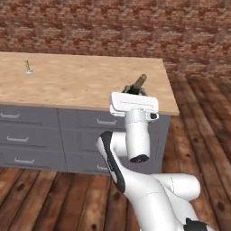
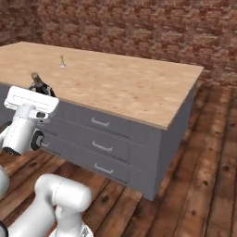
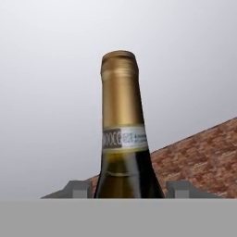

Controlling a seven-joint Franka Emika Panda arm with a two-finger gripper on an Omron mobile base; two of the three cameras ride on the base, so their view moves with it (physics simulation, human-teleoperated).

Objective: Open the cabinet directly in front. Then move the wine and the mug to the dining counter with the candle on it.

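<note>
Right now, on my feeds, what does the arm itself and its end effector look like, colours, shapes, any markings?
A glossy white arm of rounded tubular links, with dark grey bands at the joints and a black cap on one cylinder end. The end effector has a flat, wide white rectangular body with a thin dark slot line along its face; its two small finger tips are grey and blocky. I see no cables or logos.

Tilted wine (image 3: 121,139) over dining counter (image 1: 90,85), candle (image 1: 28,66) far.
</note>
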